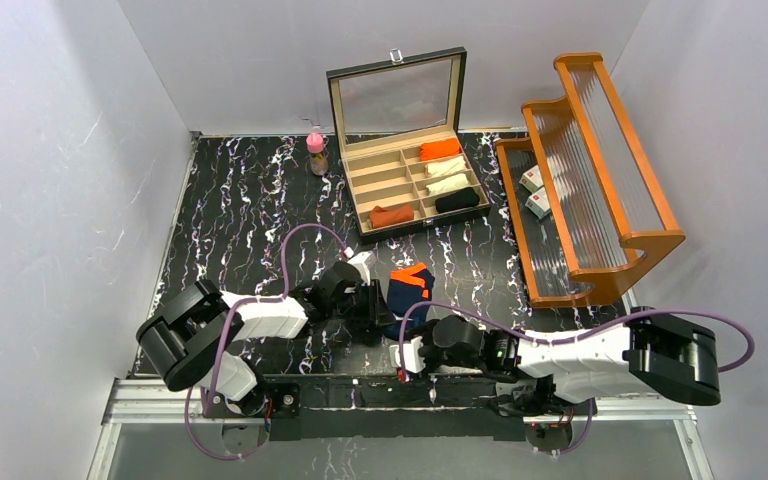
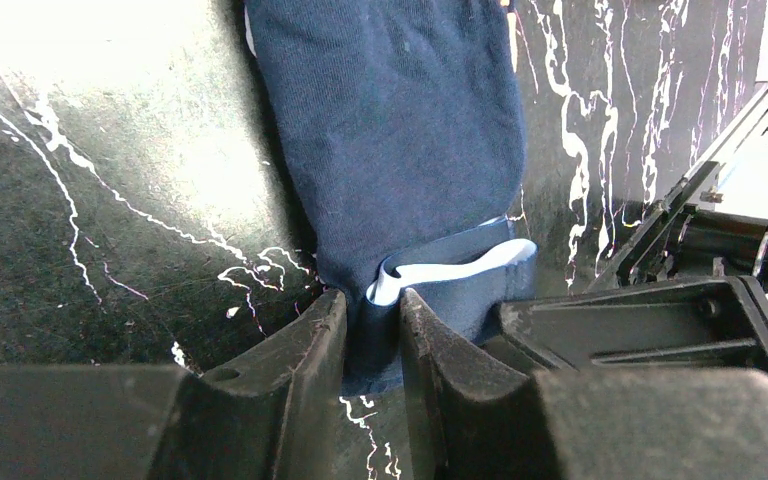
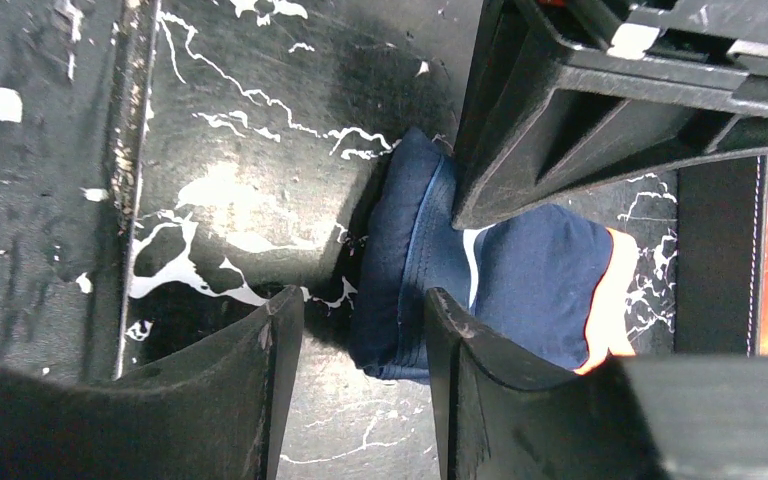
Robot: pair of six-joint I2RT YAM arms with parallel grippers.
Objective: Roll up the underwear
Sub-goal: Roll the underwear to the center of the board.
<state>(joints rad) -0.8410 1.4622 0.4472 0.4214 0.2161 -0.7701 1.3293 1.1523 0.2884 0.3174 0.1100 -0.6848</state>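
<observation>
The navy underwear [image 1: 408, 292] is lying on the black table [image 1: 250, 200], lower middle of the top view; the left gripper [image 2: 372, 312] is pinching its folded end tight; the right gripper [image 3: 365, 300] is sitting partly open around its other edge.

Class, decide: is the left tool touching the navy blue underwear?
Touching. The left wrist view shows the left tool shut on the navy blue underwear, with the folded edge pinched between its jaws.
</observation>
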